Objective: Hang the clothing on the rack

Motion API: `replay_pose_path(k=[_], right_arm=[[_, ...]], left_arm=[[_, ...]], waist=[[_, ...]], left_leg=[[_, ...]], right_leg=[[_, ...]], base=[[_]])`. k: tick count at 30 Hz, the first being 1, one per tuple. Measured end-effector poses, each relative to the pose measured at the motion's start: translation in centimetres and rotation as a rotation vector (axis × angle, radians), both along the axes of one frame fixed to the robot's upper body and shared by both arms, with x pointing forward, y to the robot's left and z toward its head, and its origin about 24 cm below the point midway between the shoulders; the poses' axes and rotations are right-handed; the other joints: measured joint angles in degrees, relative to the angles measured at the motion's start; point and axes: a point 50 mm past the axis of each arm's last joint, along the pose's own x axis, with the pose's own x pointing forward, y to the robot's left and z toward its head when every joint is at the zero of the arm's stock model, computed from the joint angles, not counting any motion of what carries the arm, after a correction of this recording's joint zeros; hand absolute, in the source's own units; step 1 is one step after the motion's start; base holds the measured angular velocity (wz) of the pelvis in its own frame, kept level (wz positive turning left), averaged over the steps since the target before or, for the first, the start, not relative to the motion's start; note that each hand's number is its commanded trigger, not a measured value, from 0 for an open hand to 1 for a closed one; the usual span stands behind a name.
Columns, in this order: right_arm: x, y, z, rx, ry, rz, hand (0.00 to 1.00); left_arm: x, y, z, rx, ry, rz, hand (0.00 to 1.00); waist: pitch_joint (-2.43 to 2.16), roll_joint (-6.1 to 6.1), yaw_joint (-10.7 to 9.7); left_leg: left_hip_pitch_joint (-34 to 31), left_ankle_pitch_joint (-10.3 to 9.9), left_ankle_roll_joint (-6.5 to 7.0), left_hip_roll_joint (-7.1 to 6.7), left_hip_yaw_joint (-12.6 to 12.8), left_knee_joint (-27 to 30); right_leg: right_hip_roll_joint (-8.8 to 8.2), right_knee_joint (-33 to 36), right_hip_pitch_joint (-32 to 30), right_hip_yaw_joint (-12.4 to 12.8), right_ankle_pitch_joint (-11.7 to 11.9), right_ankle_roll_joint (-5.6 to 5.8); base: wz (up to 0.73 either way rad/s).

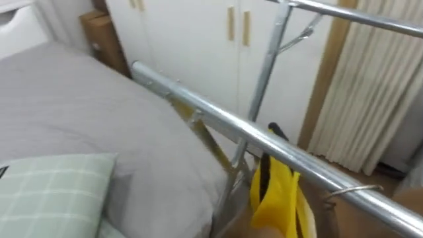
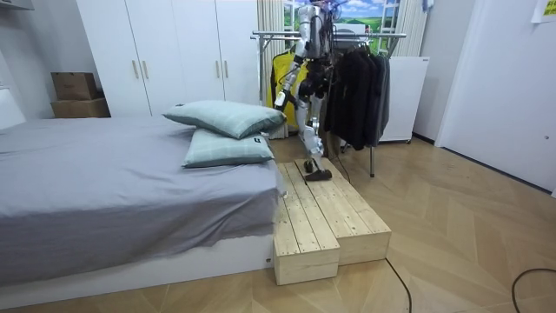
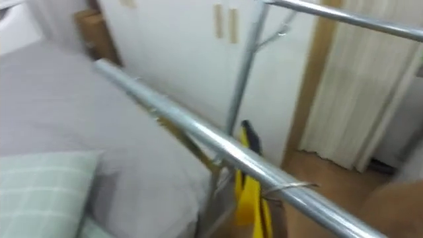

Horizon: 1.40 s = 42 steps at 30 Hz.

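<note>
A yellow garment [image 1: 274,198] hangs under the lower metal rail [image 1: 218,116] of the clothes rack, which crosses the eye views on a slant. A thin wire hanger hook [image 1: 357,190] sits over that rail just right of the garment. In the room view I stand on the wooden platform [image 2: 321,217], facing the rack [image 2: 330,36], with the yellow garment [image 2: 285,74] at my left side. My left hand [image 2: 280,101] hangs low in front of that garment. My right hand [image 2: 320,87] is down by the dark clothes [image 2: 356,87].
The bed [image 1: 66,112] with checked pillows [image 1: 46,192] lies to my left, close to the rail. White wardrobe doors [image 1: 198,39] and a cardboard box [image 1: 102,39] stand behind it. A second, higher rail [image 1: 357,13] and a curtain [image 1: 377,92] are to the right.
</note>
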Motion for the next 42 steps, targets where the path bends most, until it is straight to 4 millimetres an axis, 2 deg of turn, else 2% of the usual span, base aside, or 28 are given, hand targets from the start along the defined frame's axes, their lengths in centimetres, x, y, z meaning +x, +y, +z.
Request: replay_pose_path(k=[1, 2, 3, 4, 5, 6, 7, 8, 9, 10, 11, 12, 13, 14, 15, 17, 18, 20, 21, 23, 24, 25, 26, 29, 34, 38, 42], right_arm=[[0.2, 0.1, 0.0, 0.009, -0.014, -0.024, 0.0], [0.2, 0.3, 0.0, 0.02, -0.023, -0.04, 0.0], [0.2, 0.4, 0.0, 0.024, -0.029, -0.045, 0.0], [0.2, 0.5, -0.1, 0.029, -0.03, -0.049, 0.0], [-0.3, 0.6, -0.2, 0.029, -0.02, -0.054, 0.0], [-0.8, 0.6, -0.2, 0.029, -0.008, -0.057, 0.0], [-1.7, 0.5, -0.3, 0.026, 0.013, -0.065, 0.0], [-2.1, 0.5, -0.4, 0.025, 0.029, -0.084, 0.0], [-2.3, 0.5, -0.4, 0.028, 0.032, -0.097, 0.0], [-2.7, 0.7, -0.5, 0.04, 0.035, -0.118, 0.0], [-3.0, 0.8, -0.5, 0.047, 0.038, -0.141, 0.0], [-3.4, 0.8, -0.6, 0.049, 0.045, -0.149, 0.0], [-3.5, 0.7, -0.6, 0.049, 0.045, -0.17, 0.0], [-3.9, 0.5, -0.6, 0.047, 0.049, -0.194, 0.0], [-4.0, 0.4, -0.6, 0.045, 0.05, -0.206, 0.0], [-4.3, 0.2, -0.5, 0.031, 0.06, -0.236, 0.0], [-4.3, 0.2, -0.5, 0.029, 0.06, -0.24, 0.0], [-4.3, 0.1, -0.5, 0.018, 0.058, -0.242, 0.0], [-4.2, 0.0, -0.5, 0.012, 0.055, -0.23, 0.0], [-3.7, -0.1, -0.4, -0.002, 0.041, -0.199, 0.0], [-3.5, -0.1, -0.4, -0.003, 0.038, -0.194, 0.0], [-3.3, -0.1, -0.4, -0.007, 0.035, -0.178, 0.0], [-3.1, -0.1, -0.4, -0.015, 0.035, -0.161, 0.0], [-3.0, -0.1, -0.4, -0.022, 0.032, -0.153, 0.0], [-2.9, 0.0, -0.4, -0.028, 0.036, -0.118, 0.0], [-3.0, 0.1, -0.4, -0.027, 0.04, -0.116, 0.0], [-3.1, 0.1, -0.4, -0.024, 0.046, -0.116, 0.0]], left_arm=[[0.3, -0.1, 0.0, 0.006, -0.01, -0.02, 0.0], [0.3, -0.1, 0.0, 0.012, -0.014, -0.033, 0.0], [0.3, 0.0, 0.0, 0.015, -0.017, -0.033, 0.0], [0.3, 0.1, 0.1, 0.018, -0.018, -0.032, 0.0], [0.1, 0.3, 0.0, 0.022, -0.007, -0.025, 0.0], [-0.1, 0.3, 0.0, 0.022, -0.001, -0.024, 0.0], [-0.2, 0.4, 0.0, 0.025, 0.003, -0.013, 0.0], [-0.4, 0.7, 0.0, 0.022, 0.003, 0.045, 0.0], [-0.7, 0.8, -0.1, 0.017, 0.006, 0.078, 0.0], [-1.3, 1.0, -0.1, 0.021, 0.02, 0.117, 0.0], [-1.7, 1.1, -0.2, 0.027, 0.037, 0.128, 0.0], [-1.7, 1.1, -0.2, 0.029, 0.04, 0.132, 0.0], [-2.1, 1.1, -0.3, 0.032, 0.049, 0.158, 0.0], [-2.5, 1.2, -0.3, 0.031, 0.055, 0.184, 0.0], [-2.8, 1.2, -0.3, 0.03, 0.06, 0.193, 0.0], [-4.3, 1.3, -0.4, 0.038, 0.107, 0.207, 0.0], [-4.8, 1.4, -0.4, 0.042, 0.123, 0.213, 0.0], [-6.2, 1.5, -0.5, 0.041, 0.173, 0.239, 0.0], [-6.5, 1.4, -0.5, 0.036, 0.184, 0.247, 0.0], [-7.6, 1.3, -0.5, 0.019, 0.205, 0.284, 0.0], [-7.6, 1.3, -0.5, 0.014, 0.207, 0.289, 0.0], [-7.7, 1.1, -0.6, 0.006, 0.208, 0.294, 0.0], [-7.6, 1.0, -0.6, -0.005, 0.206, 0.292, 0.0], [-7.7, 0.7, -0.7, -0.014, 0.204, 0.294, 0.0], [-8.0, -0.3, -0.9, -0.039, 0.211, 0.316, 0.0], [-8.0, -1.4, -1.2, -0.068, 0.223, 0.319, 0.0], [-8.2, -1.6, -1.2, -0.069, 0.246, 0.322, 0.0]], waist=[[-0.18, -0.14, 0.4], [-0.49, -0.22, 1.3], [-0.55, -0.34, 1.6], [-0.92, -0.55, 2.1], [-1.25, -0.67, 1.9], [-1.24, -0.88, 1.7], [-1.18, -1.01, 1.2], [-1.19, -1.07, 0.9], [-1.03, -0.83, 0.4], [-1.02, -0.82, -0.9], [-1.0, -0.95, -1.4], [-0.97, -0.99, -1.9], [-0.88, -1.03, -2.2], [-0.85, -1.04, -2.3], [-0.88, -1.01, -2.2], [-0.81, -0.9, -2.0], [-0.71, -0.96, -2.1], [-0.57, -0.94, -1.9], [-0.55, -0.86, -1.8], [-0.27, -0.64, -1.5], [-0.12, -0.6, -1.3], [0.28, -0.53, -0.7], [0.51, -0.38, -0.4], [0.65, -0.34, -0.3], [0.62, -0.25, -0.1], [0.54, -0.24, -0.3], [0.51, -0.33, -0.3]], left_leg=[[0.8, -0.2, 0.49, -0.73, 0.5, -3.1], [1.2, -0.2, 0.39, -0.87, 0.6, -5.8], [1.4, -0.3, 0.15, -0.96, 0.6, -6.6], [1.7, -0.7, -0.59, -1.03, 0.3, -7.5], [1.8, -0.7, -0.22, -1.06, -1.1, -7.6], [1.9, -0.6, 0.02, -1.1, -1.8, -7.6], [1.8, 0.0, 0.25, -1.51, -3.2, -7.6], [1.7, 0.4, 0.81, -1.86, -5.1, -7.6], [1.6, 0.6, 1.11, -1.95, -6.1, -7.6], [1.5, 1.0, 1.74, -2.22, -8.8, -7.6], [1.5, 1.2, 2.18, -2.59, -11.3, -7.6], [1.5, 1.2, 2.45, -2.83, -12.4, -7.6], [1.3, 1.4, 3.03, -3.4, -15.0, -7.6], [1.2, 1.6, 3.6, -4.04, -17.3, -7.7], [1.1, 1.7, 3.87, -4.39, -18.6, -7.6], [0.8, 1.8, 4.67, -5.87, -23.0, -7.3], [0.7, 1.8, 4.87, -6.27, -24.0, -7.1], [0.2, 1.7, 5.65, -7.89, -27.3, -6.4], [0.1, 1.6, 5.79, -8.05, -27.7, -6.2], [-0.7, 1.4, 6.22, -8.69, -28.9, -5.0], [-1.1, 1.3, 6.3, -8.78, -29.1, -4.5], [-1.5, 1.2, 6.42, -8.9, -29.3, -4.0], [-1.9, 1.1, 6.43, -8.94, -29.5, -3.7], [-2.3, 1.1, 6.38, -9.18, -30.1, -3.6], [-2.5, 1.2, 5.97, -9.22, -30.6, -3.6], [-3.2, 1.5, 5.54, -9.22, -31.9, -3.3], [-3.4, 1.6, 5.34, -9.16, -32.1, -3.0]], right_leg=[[-0.23, 0.9, -0.5, -1.1, -0.1, 0.12], [-0.66, 1.9, -0.9, -1.4, -0.1, 0.17], [-0.81, 2.6, -1.0, -1.4, -0.1, 0.23], [-1.29, 3.6, -1.0, -1.3, 0.1, 0.23], [-1.57, 3.8, -0.8, 1.2, 0.8, 0.5], [-1.55, 3.8, -0.6, 3.6, 1.2, 0.77], [-1.54, 3.8, -0.4, 8.8, 1.8, 0.63], [-1.55, 3.8, -0.1, 12.2, 2.6, 0.8], [-1.58, 3.6, 0.2, 13.4, 3.1, 1.23], [-1.66, 3.4, 0.9, 16.9, 4.0, 2.03], [-1.59, 3.0, 1.8, 21.2, 4.7, 3.12], [-1.47, 2.5, 2.3, 23.4, 5.0, 3.62], [-1.46, 1.8, 3.3, 27.7, 5.6, 4.62], [-1.54, 1.5, 4.1, 30.8, 6.0, 5.38], [-1.49, 1.6, 4.5, 31.6, 6.1, 5.92], [-2.11, 1.5, 5.9, 34.1, 6.1, 7.17], [-2.35, 1.5, 6.3, 34.6, 6.0, 7.46], [-2.97, 1.3, 7.4, 37.6, 5.7, 8.43], [-3.0, 1.3, 7.5, 38.8, 5.6, 8.55], [-3.04, 0.9, 7.6, 43.0, 5.5, 8.98], [-3.0, 0.6, 7.7, 43.7, 5.5, 9.12], [-2.96, 0.1, 7.7, 45.0, 5.5, 9.34], [-2.88, -0.6, 7.8, 45.0, 5.7, 9.61], [-2.84, -1.7, 8.2, 45.3, 5.7, 9.81], [-2.49, -2.5, 8.7, 48.1, 5.3, 10.38], [-2.3, -2.5, 8.6, 48.0, 5.2, 10.49], [-2.16, -2.5, 8.8, 47.9, 5.2, 10.55]], base=[[0.49], [0.33], [0.15], [0.23], [0.36], [0.63], [0.7], [0.73], [0.92], [1.09], [1.16], [1.11], [1.18], [1.16], [1.1], [0.9], [0.83], [0.76], [0.49], [0.28], [0.13], [0.05], [0.03], [0.07], [0.02], [0.13], [0.08]])
